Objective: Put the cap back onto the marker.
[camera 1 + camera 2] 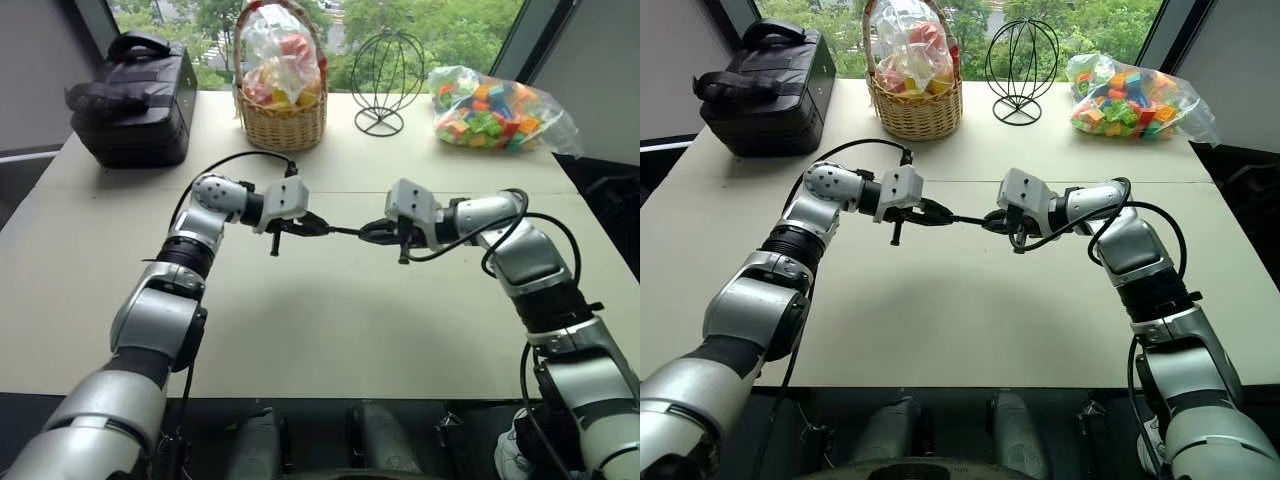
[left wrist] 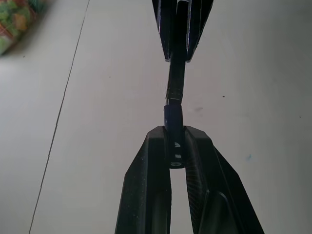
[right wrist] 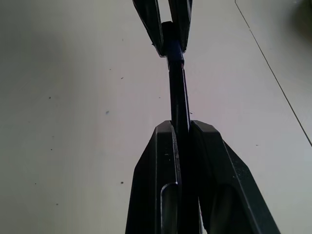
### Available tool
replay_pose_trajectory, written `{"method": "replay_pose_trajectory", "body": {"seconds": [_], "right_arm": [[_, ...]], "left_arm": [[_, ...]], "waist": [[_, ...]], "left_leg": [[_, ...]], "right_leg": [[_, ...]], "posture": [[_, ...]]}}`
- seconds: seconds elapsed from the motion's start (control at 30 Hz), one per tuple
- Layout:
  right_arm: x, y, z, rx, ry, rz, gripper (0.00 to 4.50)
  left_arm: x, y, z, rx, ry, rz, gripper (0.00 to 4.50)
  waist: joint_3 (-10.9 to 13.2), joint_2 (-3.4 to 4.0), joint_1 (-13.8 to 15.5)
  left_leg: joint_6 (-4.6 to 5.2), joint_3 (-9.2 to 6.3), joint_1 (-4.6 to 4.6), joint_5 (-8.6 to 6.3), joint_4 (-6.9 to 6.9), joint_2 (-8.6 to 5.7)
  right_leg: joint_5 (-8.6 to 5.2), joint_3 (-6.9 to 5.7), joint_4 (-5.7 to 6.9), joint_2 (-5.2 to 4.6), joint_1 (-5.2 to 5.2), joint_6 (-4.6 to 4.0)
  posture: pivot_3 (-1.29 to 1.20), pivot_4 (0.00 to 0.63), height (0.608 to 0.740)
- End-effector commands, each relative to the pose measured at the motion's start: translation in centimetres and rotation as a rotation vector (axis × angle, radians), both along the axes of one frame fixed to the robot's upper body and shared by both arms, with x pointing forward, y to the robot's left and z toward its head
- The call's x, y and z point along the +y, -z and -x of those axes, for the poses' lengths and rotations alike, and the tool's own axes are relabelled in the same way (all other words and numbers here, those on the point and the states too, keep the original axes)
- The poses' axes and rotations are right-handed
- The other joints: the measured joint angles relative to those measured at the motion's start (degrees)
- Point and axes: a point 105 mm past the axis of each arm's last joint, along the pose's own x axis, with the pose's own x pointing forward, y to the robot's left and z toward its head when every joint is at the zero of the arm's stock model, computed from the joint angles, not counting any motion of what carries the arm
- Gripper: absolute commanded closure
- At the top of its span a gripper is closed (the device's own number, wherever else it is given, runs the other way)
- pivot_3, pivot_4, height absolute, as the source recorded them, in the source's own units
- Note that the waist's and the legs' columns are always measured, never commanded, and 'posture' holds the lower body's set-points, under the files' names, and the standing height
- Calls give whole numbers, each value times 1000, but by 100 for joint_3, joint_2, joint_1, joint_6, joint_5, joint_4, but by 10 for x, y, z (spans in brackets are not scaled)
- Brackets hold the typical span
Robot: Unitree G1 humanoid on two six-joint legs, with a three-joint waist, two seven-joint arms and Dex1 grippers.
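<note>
Both grippers meet tip to tip above the middle of the pale table (image 1: 330, 330). In the left wrist view my left gripper (image 2: 174, 134) is shut on the cap (image 2: 173, 119), a short black cylinder with white print. The cap's far end meets the marker (image 2: 176, 73), a slim dark stick that runs straight into my right gripper (image 2: 178, 53). In the right wrist view my right gripper (image 3: 181, 127) is shut on the marker (image 3: 178, 97), with the cap (image 3: 170, 41) at its far tip. From the head, the marker (image 1: 345, 231) bridges the left gripper (image 1: 318, 226) and right gripper (image 1: 372, 232).
Along the table's far edge stand a black bag (image 1: 135, 100), a wicker basket (image 1: 280, 115) with wrapped items, a black wire ball stand (image 1: 385, 75) and a clear bag of coloured blocks (image 1: 490, 110). A seam crosses the tabletop behind the grippers.
</note>
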Motion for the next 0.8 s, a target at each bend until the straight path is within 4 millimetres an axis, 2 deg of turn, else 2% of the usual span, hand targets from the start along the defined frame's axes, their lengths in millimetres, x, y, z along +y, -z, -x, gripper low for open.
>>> {"method": "replay_pose_trajectory", "body": {"seconds": [0.03, 0.3, 0.53, 0.67, 0.8], "right_arm": [[14, -31, -5, -144, -39, -24, 4500], [30, -37, -1, -192, -85, -32, 4500], [38, -39, 4, -174, -111, -67, 4500], [41, -45, 5, -115, -102, -137, 4500], [39, -47, 4, -99, -89, -148, 4500]], "left_arm": [[-23, -12, 5, -22, 86, -3, 4467], [-45, -24, 10, 41, 135, 79, 4467], [-45, -10, 8, -73, 142, -48, 4467], [-50, -12, 5, -168, 138, -54, 4467], [-54, -12, 6, -165, 140, -24, 4467]], "waist": [[0, 0, 0], [0, 0, -2], [0, 0, 0], [0, 0, 2], [0, 0, 2]], "left_leg": [[0, 0, 0, 0, 0, 0], [0, -1, -1, 0, 0, 0], [0, -1, -1, 0, 0, 0], [0, -1, -1, 0, 0, 1], [0, -1, -1, 0, 0, 2]], "right_leg": [[0, 0, 0, 0, 0, 0], [0, -1, 1, 0, 0, 0], [0, 0, 1, 0, 0, 0], [0, 0, 2, 0, 0, 0], [0, 0, 3, 0, 0, 0]], "posture": [[0, 150, 740], [0, 150, 740], [0, 150, 740], [0, 150, 740], [0, 150, 740]]}}
